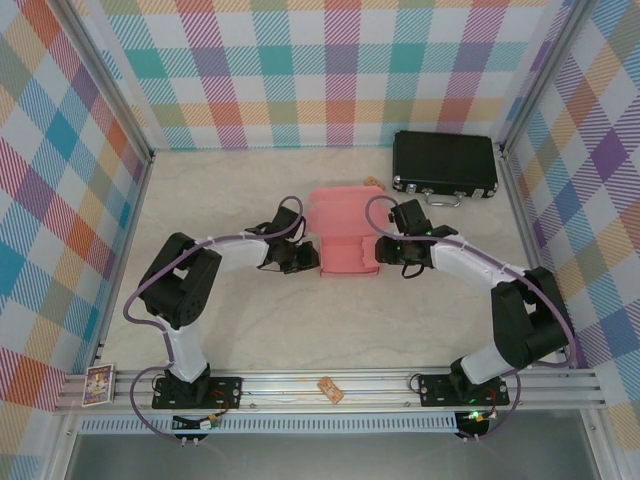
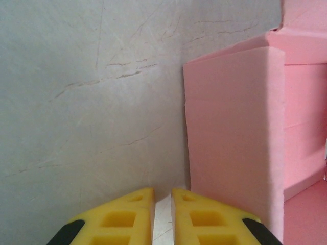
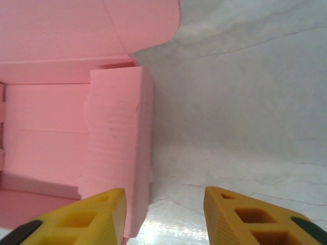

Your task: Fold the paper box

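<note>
The salmon-pink paper box point(image 1: 345, 235) lies at the table's middle, partly folded, with side walls raised and a flap spread toward the back. My left gripper point(image 1: 303, 259) sits just left of its left wall point(image 2: 232, 132); the yellow fingers point(image 2: 130, 217) are nearly together with only bare table in the slit, gripper point(image 2: 163, 196) slightly open. My right gripper point(image 1: 383, 252) is at the box's right wall point(image 3: 120, 148). It stands open point(image 3: 164, 196), its left finger point(image 3: 87, 217) in front of that wall, its right finger point(image 3: 250, 214) over bare table.
A black hard case point(image 1: 444, 165) with a handle lies at the back right. A small tan object point(image 1: 373, 181) sits behind the box. A card point(image 1: 98, 384) and a small tan piece point(image 1: 331, 388) rest on the front rail. Checkered walls enclose the table.
</note>
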`<state>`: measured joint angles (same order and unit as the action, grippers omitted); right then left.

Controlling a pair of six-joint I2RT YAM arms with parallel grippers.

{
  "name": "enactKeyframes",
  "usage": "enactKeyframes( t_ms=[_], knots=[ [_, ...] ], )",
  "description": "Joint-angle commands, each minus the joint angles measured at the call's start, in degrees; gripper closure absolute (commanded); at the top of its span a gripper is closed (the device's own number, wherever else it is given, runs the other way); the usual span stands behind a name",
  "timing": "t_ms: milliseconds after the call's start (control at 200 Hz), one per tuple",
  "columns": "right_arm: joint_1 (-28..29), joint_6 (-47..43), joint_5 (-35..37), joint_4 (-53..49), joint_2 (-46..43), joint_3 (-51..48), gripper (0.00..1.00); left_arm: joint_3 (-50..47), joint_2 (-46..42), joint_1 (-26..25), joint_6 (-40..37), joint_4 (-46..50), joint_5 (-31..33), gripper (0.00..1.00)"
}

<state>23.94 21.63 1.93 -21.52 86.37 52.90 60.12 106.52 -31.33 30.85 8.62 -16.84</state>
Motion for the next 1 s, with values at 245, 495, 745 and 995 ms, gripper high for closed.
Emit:
enactKeyframes(
  t_ms=[245, 495, 745, 995],
  knots=[
    [-2.1, 7.8, -9.2, 7.7, 5.6, 0.3, 0.54, -2.0, -1.3, -0.9, 0.8, 2.9, 1.0, 0.84],
    [-2.3, 10.3, -9.3, 13.8, 6.8, -1.4, 0.58, -2.3, -1.4, -0.9, 0.4, 2.9, 1.0, 0.84],
    [-2.6, 12.9, -7.8, 15.6, 9.9, -1.1, 0.6, -2.5, -1.5, -0.9, 0.2, 2.9, 1.0, 0.85],
    [-2.6, 13.1, -7.6, 16.1, 12.2, -0.6, 0.68, -2.6, -1.4, -0.9, 0.0, 2.8, 0.9, 0.86]
  ],
)
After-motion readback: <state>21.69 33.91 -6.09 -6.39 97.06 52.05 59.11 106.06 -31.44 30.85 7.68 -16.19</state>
